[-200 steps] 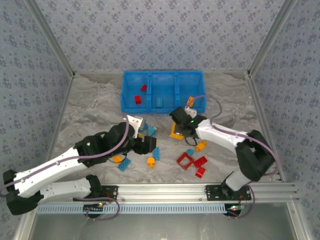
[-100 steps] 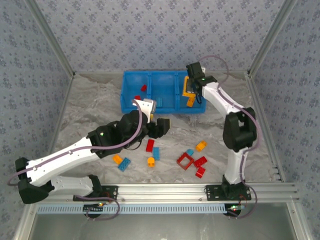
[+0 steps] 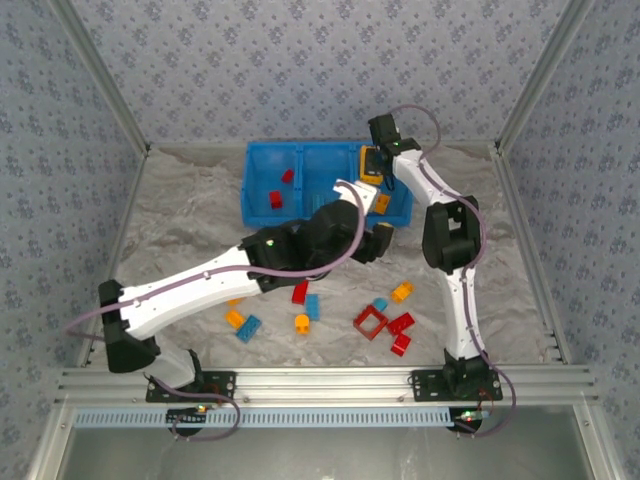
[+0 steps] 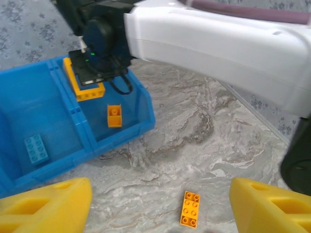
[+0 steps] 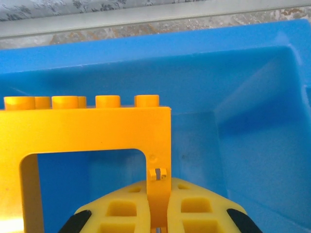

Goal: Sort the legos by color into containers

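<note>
A: The tray [image 5: 252,73] is smooth blue plastic with a soft sheen. The yellow frame [image 5: 87,128] is plastic too, and glossier.
B: And the surface [image 4: 204,126]?
A: Matt, grey-marbled, slightly wrinkled like a sheet. The right arm [image 4: 218,43] has a glossy white plastic shell. The rail [image 3: 320,378] along the bottom of the top view is brushed metal.
B: The right gripper [image 5: 158,199]?
A: Matt yellow plastic.
</note>
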{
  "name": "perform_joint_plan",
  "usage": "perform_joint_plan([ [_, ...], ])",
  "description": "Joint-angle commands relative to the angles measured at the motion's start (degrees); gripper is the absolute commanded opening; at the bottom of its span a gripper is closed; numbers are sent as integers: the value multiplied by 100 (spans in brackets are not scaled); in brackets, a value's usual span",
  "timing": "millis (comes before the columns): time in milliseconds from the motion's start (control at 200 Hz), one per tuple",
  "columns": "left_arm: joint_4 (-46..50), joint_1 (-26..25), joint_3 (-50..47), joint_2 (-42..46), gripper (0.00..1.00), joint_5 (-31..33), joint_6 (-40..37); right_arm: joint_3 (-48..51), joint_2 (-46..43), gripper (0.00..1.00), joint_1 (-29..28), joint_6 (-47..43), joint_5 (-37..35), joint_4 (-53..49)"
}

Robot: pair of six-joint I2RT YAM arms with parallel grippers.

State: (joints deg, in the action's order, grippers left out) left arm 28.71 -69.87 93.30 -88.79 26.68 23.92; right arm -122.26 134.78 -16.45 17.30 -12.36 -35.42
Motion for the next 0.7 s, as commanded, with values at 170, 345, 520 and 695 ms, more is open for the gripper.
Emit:
perform_joint_plan([
  [170,377,-123,530,-428,75,197,-116,-373,379,5,67,-95,14,-574],
  [345,549,-181,614,-450,75,406,-141,-508,591,7,71,-138,33,-719],
  [520,695,-185,618,-412,75,505,-69,-530,625,19,71,-201,10,-763],
  [695,747,-186,536,-396,75,597,6,-557,383,32,43,-234,23,-803],
])
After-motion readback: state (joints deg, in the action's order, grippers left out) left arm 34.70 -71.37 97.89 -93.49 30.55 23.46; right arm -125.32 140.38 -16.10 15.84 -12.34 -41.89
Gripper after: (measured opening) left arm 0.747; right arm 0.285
